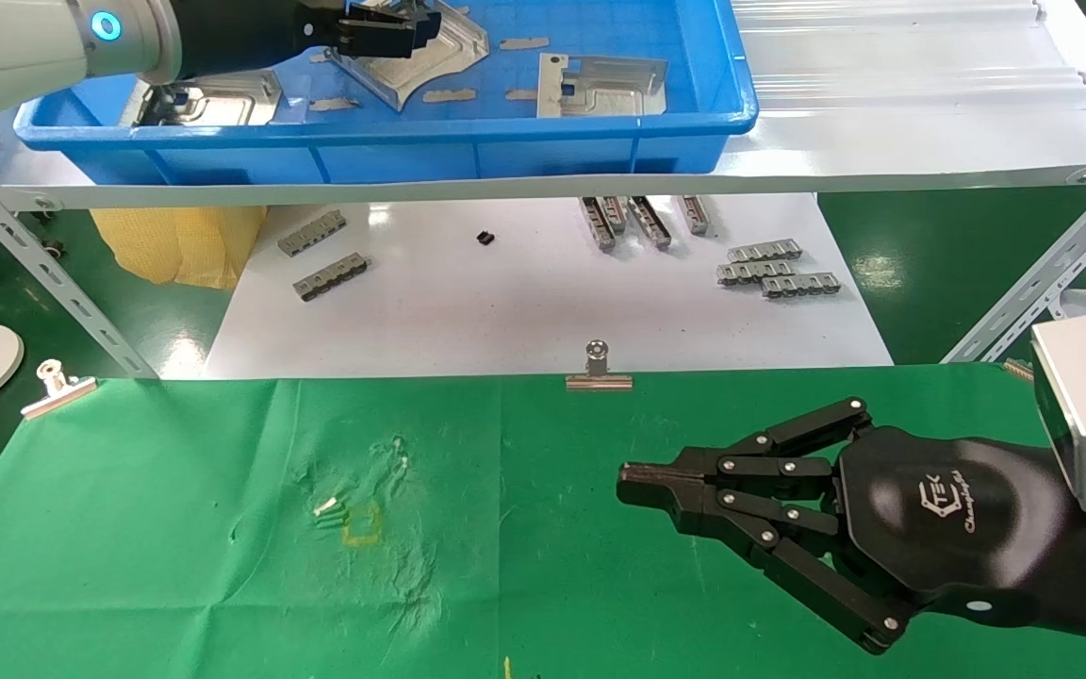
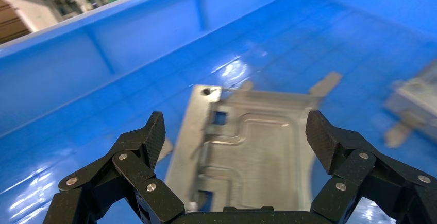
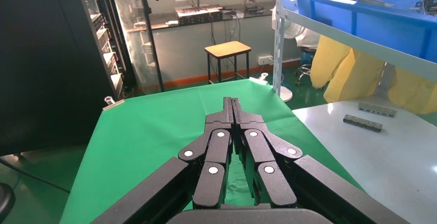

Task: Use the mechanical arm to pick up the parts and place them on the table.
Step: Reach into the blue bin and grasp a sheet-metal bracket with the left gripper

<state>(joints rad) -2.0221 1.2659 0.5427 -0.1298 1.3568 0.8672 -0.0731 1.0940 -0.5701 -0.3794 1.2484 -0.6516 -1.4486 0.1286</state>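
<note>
My left gripper [image 1: 383,33] reaches into the blue tray [image 1: 505,141] on the shelf. In the left wrist view it [image 2: 234,134] is open, with a silvery stamped part [image 2: 257,147] lying on the tray floor between and below its fingertips [image 2: 152,134]; I cannot tell if they touch. The same part [image 1: 439,61] shows under the gripper in the head view. Two more parts lie in the tray, one to the right [image 1: 600,85] and one to the left [image 1: 218,99]. My right gripper [image 1: 633,481] is shut and empty, high over the green table [image 1: 175,528]; it also shows in the right wrist view [image 3: 232,103].
Small grey toothed strips [image 1: 779,269] lie on the white board [image 1: 505,311] below the shelf. Flat grey slips [image 1: 449,94] lie in the tray. Binder clips [image 1: 598,368] hold the table's far edge. Slanted shelf braces [image 1: 53,273] stand at both sides.
</note>
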